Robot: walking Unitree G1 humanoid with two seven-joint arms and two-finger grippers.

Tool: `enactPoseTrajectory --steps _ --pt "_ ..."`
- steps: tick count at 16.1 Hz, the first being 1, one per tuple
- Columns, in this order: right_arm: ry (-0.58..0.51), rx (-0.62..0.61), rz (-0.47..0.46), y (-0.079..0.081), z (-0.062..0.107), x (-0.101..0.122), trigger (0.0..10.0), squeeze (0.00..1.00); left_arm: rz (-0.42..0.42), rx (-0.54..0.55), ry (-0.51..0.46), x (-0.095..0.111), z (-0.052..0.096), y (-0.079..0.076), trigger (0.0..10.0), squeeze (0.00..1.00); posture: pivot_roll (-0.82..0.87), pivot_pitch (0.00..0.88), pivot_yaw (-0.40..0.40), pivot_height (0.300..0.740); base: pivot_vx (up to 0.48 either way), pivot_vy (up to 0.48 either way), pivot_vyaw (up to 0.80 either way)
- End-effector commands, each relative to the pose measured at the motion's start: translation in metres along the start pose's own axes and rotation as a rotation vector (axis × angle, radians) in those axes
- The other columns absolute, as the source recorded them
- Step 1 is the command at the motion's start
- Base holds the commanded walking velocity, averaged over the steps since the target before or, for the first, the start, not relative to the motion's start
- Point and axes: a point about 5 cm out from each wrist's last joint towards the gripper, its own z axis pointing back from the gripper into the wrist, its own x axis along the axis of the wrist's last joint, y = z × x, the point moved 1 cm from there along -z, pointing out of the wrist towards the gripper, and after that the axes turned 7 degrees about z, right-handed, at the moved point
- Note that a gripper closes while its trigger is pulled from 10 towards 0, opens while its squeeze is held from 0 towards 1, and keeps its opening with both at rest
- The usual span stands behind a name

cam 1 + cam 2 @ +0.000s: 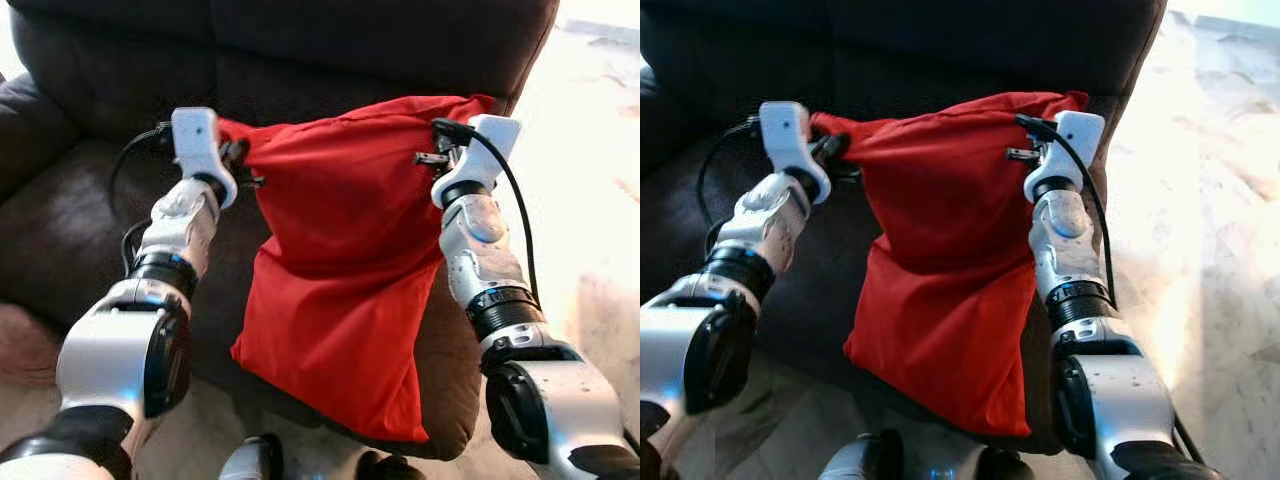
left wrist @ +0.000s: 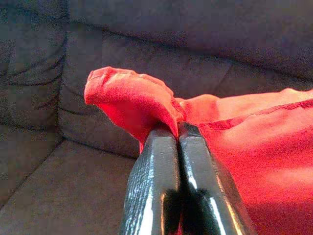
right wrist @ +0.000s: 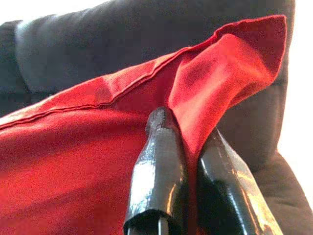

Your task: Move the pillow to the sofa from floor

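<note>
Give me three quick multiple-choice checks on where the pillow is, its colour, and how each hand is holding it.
1. Where is the pillow?
A. Flat on the floor
B. Hanging in front of the sofa seat, held by its top corners
C. Lying on the sofa back

2. What colour is the pillow?
A. Red
B. Blue
C. Grey

3. What state are the hands in?
A. Both open
B. Only the left shut
C. Both shut on the pillow

Answers: 1 B, the head views show it dangling between the two arms over the seat's front edge. 2 A, the fabric is red in every view. 3 C, the left hand and right hand each pinch a corner of fabric between closed fingers.
</note>
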Motion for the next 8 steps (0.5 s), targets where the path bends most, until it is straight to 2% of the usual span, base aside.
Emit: enactPoseTrajectory --steps 1,5,6,8 --pt "-0.057 -0.080 -0.004 -0.0186 -0.0046 0.0161 10.0 0.00 -0.026 0.029 0.028 -0.0028 0.0000 0.0037 10.0 0.00 0.09 0.274 -0.001 0.726 0.000 0.000 0.00" --pt "-0.067 -0.093 -0.013 -0.0194 -0.0051 0.0189 10.0 0.00 -0.041 0.071 0.042 -0.0034 0.0005 0.0091 10.0 0.00 0.08 0.299 0.000 0.726 0.000 0.000 0.00" --pt "-0.070 -0.092 -0.018 -0.0179 -0.0047 0.0191 10.0 0.00 -0.044 0.083 0.048 -0.0048 0.0013 0.0114 10.0 1.00 0.08 0.303 0.000 0.726 0.000 0.000 0.00" --pt "-0.072 -0.089 -0.019 -0.0167 -0.0040 0.0188 10.0 0.00 -0.055 0.090 0.061 -0.0075 0.0024 0.0135 10.0 1.00 0.08 0.308 -0.001 0.726 0.000 0.000 0.00"
